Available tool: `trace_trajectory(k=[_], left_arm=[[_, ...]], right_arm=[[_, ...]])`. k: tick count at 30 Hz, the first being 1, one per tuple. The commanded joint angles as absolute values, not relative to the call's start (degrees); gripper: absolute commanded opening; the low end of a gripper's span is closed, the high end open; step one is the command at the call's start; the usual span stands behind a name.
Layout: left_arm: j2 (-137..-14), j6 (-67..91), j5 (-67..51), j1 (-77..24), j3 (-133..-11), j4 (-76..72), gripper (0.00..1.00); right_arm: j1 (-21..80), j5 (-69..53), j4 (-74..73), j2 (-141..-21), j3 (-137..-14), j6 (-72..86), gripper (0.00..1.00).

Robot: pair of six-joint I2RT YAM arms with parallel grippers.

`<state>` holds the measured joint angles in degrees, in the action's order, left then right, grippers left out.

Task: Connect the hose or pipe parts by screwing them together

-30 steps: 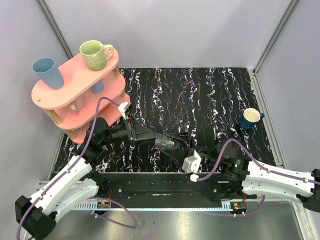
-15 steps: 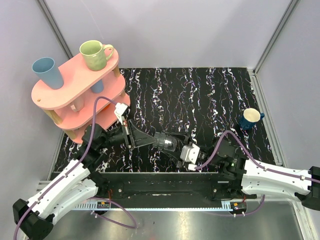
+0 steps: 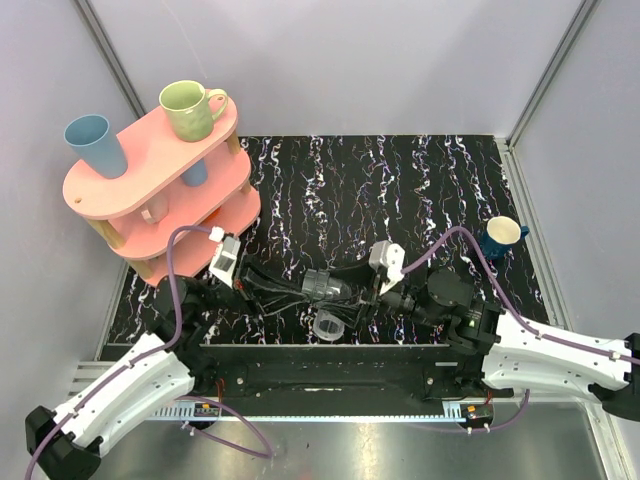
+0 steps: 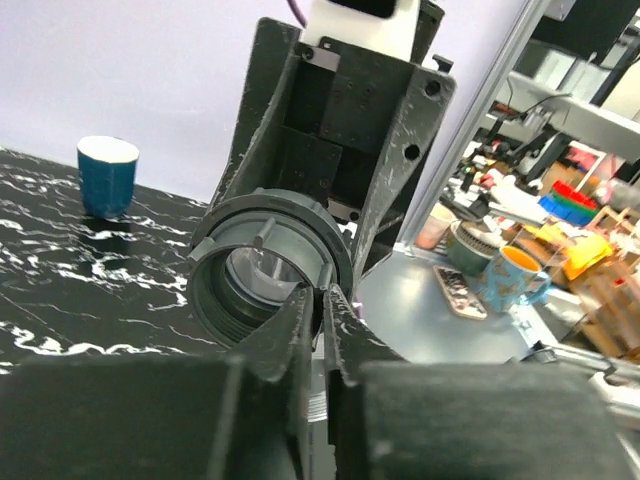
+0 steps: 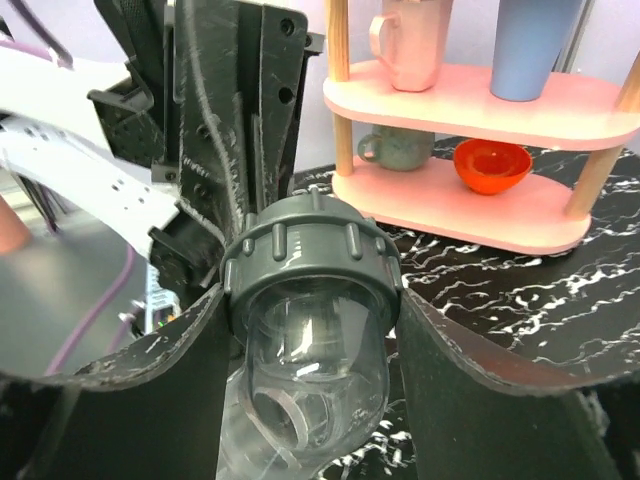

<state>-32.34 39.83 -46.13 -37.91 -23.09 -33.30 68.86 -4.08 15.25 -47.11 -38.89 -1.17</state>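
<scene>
The pipe part (image 3: 322, 284) is a dark grey ribbed ring with a clear translucent elbow (image 3: 328, 325) hanging toward the near edge. It hangs above the black marbled table between both arms. My right gripper (image 3: 350, 291) comes from the right. In its wrist view the right gripper (image 5: 312, 300) is shut on the grey ring (image 5: 312, 262), one finger against each side. In the left wrist view the threaded ring (image 4: 268, 262) faces the camera. My left gripper (image 4: 320, 300) has its jaws almost together, its tips astride the ring's lower rim. No separate second part shows.
A pink three-tier shelf (image 3: 150, 190) at back left carries a blue cup (image 3: 95, 145) and a green mug (image 3: 190, 108); a red bowl (image 5: 490, 165) sits on its lower tier. A dark blue mug (image 3: 500, 237) stands at the right. A metal rail (image 3: 320, 365) runs along the near edge.
Both wrists have rolled: the right camera block swung from below the fitting to above it, and the left one dropped toward the near left. The left jaws came together. The fitting stayed mid-table.
</scene>
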Motion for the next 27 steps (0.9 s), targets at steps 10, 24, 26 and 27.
trace_trajectory(k=[10, 24, 26, 27], left_arm=[[-25.8, 45.2, -29.3, -38.4, -36.1, -3.5, 0.82], [-37.4, 62.6, -31.6, -38.5, -46.5, 11.1, 0.99], [-37.9, 64.8, -32.7, -38.5, -44.1, 7.1, 0.98], [-38.2, 66.4, -33.6, -38.5, -43.7, 6.2, 0.97]], right_arm=[[67.7, -4.5, 20.7, -32.9, -35.3, -18.5, 0.00], [70.2, -9.8, 26.6, -36.8, -30.6, -51.9, 0.00], [70.7, -9.5, 29.2, -38.3, -30.1, -53.3, 0.00], [70.8, -9.5, 29.7, -38.8, -29.9, -53.4, 0.00]])
